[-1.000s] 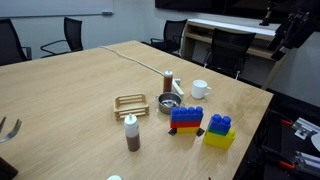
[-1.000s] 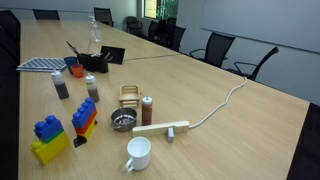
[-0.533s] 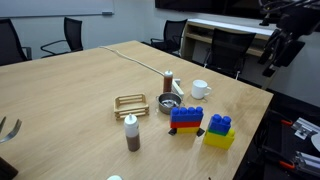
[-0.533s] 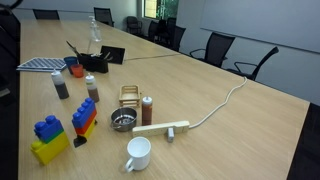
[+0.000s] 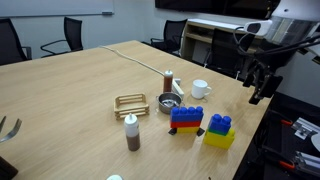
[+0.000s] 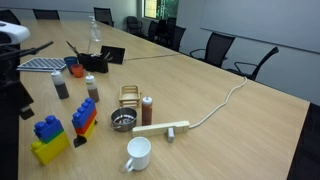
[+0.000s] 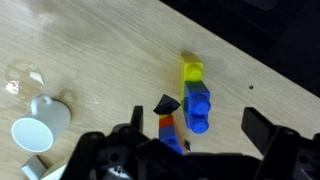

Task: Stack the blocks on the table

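Blocks: a yellow block [image 5: 219, 134] with a blue piece on top sat near the table [image 5: 70, 90] edge; just beside it stood a red-and-blue block [image 5: 185, 119]; the two were side by side, not stacked on each other; in the wrist view a small dark piece [image 7: 163, 104] lay against the red-and-blue block
Near clutter: a white-capped sauce bottle [image 5: 131, 133] stood upright, apart from the blocks
Middle clutter: a wooden rack [image 5: 131, 103] and a metal bowl [image 5: 168, 104] sat just beside each other; a brown bottle [image 5: 168, 82] stood upright behind the bowl; a white mug [image 5: 200, 89] stood near it; a power strip [image 6: 163, 129] lay by the bowl, with a cable [image 6: 220, 105] trailing across the table
Far: a laptop [image 6: 110, 55] and office chairs [image 5: 68, 35]
Arm: the arm [image 5: 285, 25] hung above the table's edge; the gripper [image 5: 262, 85] pointed down, well above the blocks and off to their side
Jaws: in the wrist view the fingers [image 7: 262, 128] were spread wide; nothing lay between them
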You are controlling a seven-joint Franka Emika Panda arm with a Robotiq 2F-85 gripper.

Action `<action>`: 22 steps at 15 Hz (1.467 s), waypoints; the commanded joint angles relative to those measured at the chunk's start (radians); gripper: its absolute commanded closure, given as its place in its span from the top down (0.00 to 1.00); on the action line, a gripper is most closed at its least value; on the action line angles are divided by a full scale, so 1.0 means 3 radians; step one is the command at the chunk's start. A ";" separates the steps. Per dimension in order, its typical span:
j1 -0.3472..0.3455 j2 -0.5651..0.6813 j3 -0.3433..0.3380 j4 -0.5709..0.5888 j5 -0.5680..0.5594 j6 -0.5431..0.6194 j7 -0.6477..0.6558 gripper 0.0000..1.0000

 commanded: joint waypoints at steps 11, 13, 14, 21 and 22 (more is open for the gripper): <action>-0.0015 0.0320 0.0029 0.0062 0.0062 0.0406 -0.0088 1.00; -0.0033 0.0560 0.0022 0.0102 0.0041 0.0584 -0.0126 1.00; -0.0035 0.0693 0.0013 0.0120 0.0037 0.0693 -0.0175 1.00; -0.0054 0.1452 0.0044 0.0370 0.0131 0.1037 -0.0541 1.00; -0.0066 0.1519 0.0059 0.0401 0.0149 0.1027 -0.0582 1.00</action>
